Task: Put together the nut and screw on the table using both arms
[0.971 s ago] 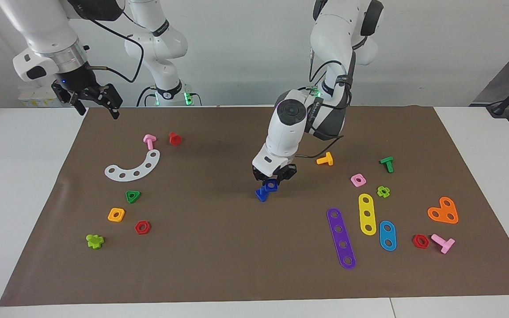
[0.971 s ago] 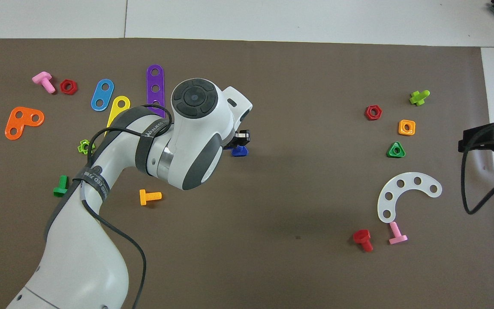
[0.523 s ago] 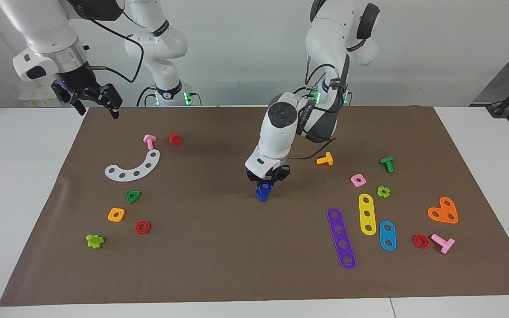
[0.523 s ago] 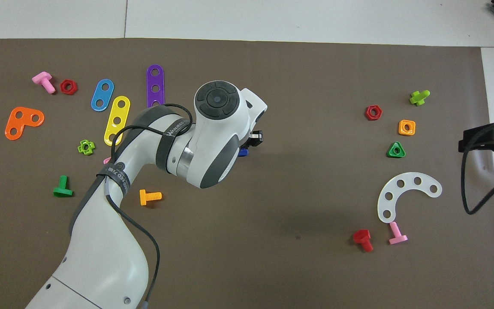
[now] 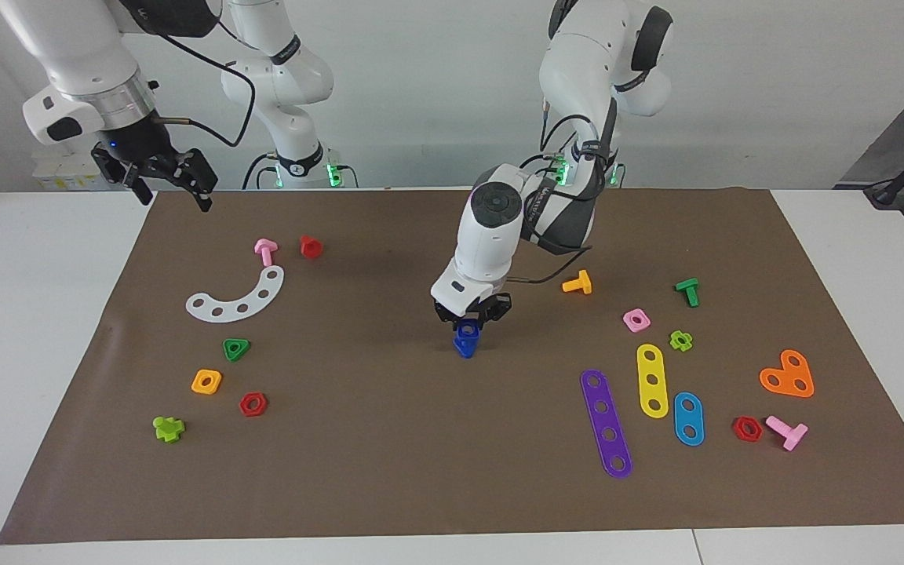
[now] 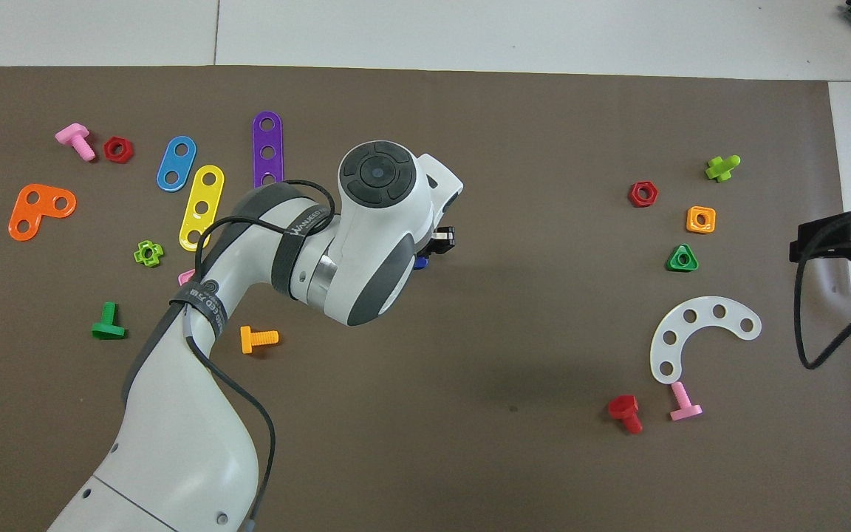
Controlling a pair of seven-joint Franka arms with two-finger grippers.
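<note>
A white table [image 5: 20,329] largely covered by a big brown rectangular mat [image 5: 389,439] carries a scatter of bright plastic toy parts, with two large white jointed robot arms working above it. The left arm [image 5: 499,227] reaches down over the middle of the mat, its small black two-finger left gripper [image 5: 470,317] clamped on the small dark-blue plastic nut [image 5: 468,330] with its round centre hole. That nut sits directly over the small dark-blue plastic screw [image 5: 464,348], which rests on the mat at its centre; whether the two parts touch cannot be told. In the overhead view the arm's wrist hides nearly all of both, leaving only a sliver of blue [image 6: 419,261] beside the gripper. The right arm [image 5: 83,71] waits, raised over the mat's edge at its own end of the table, its black right gripper [image 5: 173,192] spread wide and holding nothing. Near it lie a white curved plastic strip with holes [image 5: 238,297], a pink bolt [image 5: 265,251] and a red bolt [image 5: 311,246]. Toward the left arm's end lie a purple strip [image 5: 606,422], a yellow strip [image 5: 652,380], an orange heart-shaped plate [image 5: 788,375] and an orange bolt [image 5: 577,282].
</note>
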